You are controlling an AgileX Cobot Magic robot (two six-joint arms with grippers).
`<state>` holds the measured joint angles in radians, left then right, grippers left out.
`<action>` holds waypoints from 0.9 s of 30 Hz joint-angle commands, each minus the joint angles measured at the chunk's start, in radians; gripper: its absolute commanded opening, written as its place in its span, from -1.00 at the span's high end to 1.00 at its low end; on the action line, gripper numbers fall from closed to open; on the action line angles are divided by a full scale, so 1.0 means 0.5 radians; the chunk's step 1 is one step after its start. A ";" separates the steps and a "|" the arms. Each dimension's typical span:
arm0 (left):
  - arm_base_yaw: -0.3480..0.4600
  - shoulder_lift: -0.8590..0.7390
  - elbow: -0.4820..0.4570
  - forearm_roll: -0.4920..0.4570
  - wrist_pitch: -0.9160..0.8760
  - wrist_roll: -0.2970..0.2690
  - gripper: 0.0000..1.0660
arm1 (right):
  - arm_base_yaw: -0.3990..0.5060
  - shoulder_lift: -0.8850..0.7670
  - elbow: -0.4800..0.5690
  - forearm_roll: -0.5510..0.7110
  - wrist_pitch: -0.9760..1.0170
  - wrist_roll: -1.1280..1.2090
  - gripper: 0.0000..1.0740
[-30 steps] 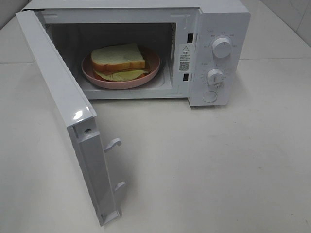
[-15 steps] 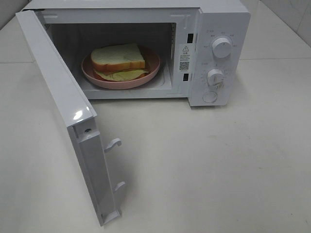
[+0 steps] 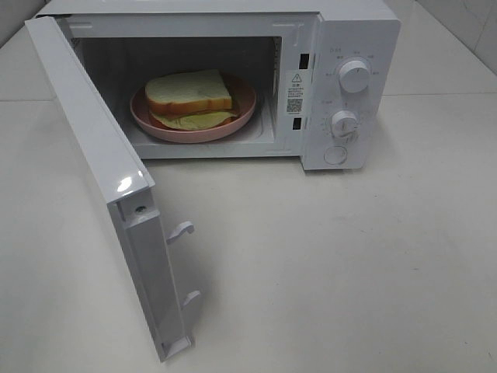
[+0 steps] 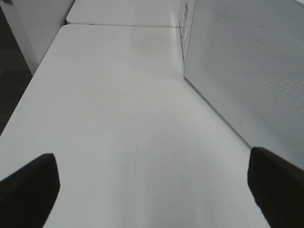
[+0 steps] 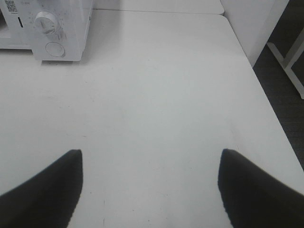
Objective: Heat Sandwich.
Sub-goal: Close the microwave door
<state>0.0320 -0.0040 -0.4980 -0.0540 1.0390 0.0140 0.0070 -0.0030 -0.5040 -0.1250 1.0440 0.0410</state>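
The sandwich (image 3: 189, 96), pale bread over a yellow layer, lies on a round pink dish (image 3: 241, 111) inside the white microwave (image 3: 357, 31). The microwave door (image 3: 101, 167) stands swung wide open toward the front left. Neither arm shows in the exterior high view. In the left wrist view my left gripper (image 4: 152, 190) is open over bare table, with the door's mesh panel (image 4: 247, 66) beside it. My right gripper (image 5: 151, 185) is open too, empty, over the table some way from the microwave's knobs (image 5: 46, 21).
The microwave panel carries two knobs (image 3: 354, 75) and a round button (image 3: 335, 155). Two latch hooks (image 3: 180, 230) stick out from the door's edge. The white table (image 3: 349, 264) ends at an edge with dark floor (image 5: 285, 52) beyond it.
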 commanded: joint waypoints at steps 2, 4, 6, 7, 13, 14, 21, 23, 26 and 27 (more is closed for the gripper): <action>0.006 -0.050 0.004 -0.016 -0.010 -0.002 -0.90 | -0.014 -0.050 0.006 0.004 -0.016 -0.014 -0.42; 0.006 -0.044 0.004 -0.016 -0.010 -0.002 -0.90 | -0.014 -0.050 0.006 0.004 -0.016 -0.014 -0.42; 0.006 -0.044 0.004 -0.016 -0.010 -0.004 -0.90 | -0.014 -0.050 0.006 0.004 -0.016 -0.014 -0.42; 0.006 -0.044 0.004 -0.016 -0.010 -0.004 -0.90 | -0.014 -0.050 0.006 0.004 -0.016 -0.014 -0.42; 0.006 0.008 -0.002 -0.030 -0.018 -0.004 -0.90 | -0.014 -0.050 0.006 0.004 -0.016 -0.014 -0.42; 0.006 0.058 -0.030 -0.052 -0.038 0.000 -0.90 | -0.014 -0.050 0.006 0.004 -0.016 -0.014 -0.42; 0.006 0.282 -0.066 -0.050 -0.176 0.000 -0.89 | -0.014 -0.050 0.006 0.004 -0.016 -0.014 -0.42; 0.006 0.426 -0.064 -0.040 -0.256 0.002 -0.84 | -0.014 -0.050 0.006 0.004 -0.016 -0.014 -0.42; 0.006 0.530 -0.052 -0.014 -0.336 0.000 -0.71 | -0.014 -0.050 0.006 0.004 -0.016 -0.014 -0.42; 0.006 0.574 -0.042 -0.008 -0.382 -0.002 -0.64 | -0.014 -0.050 0.006 0.004 -0.016 -0.014 -0.42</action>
<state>0.0320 0.2770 -0.5220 -0.0650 0.8740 0.0140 0.0070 -0.0030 -0.5040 -0.1250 1.0440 0.0410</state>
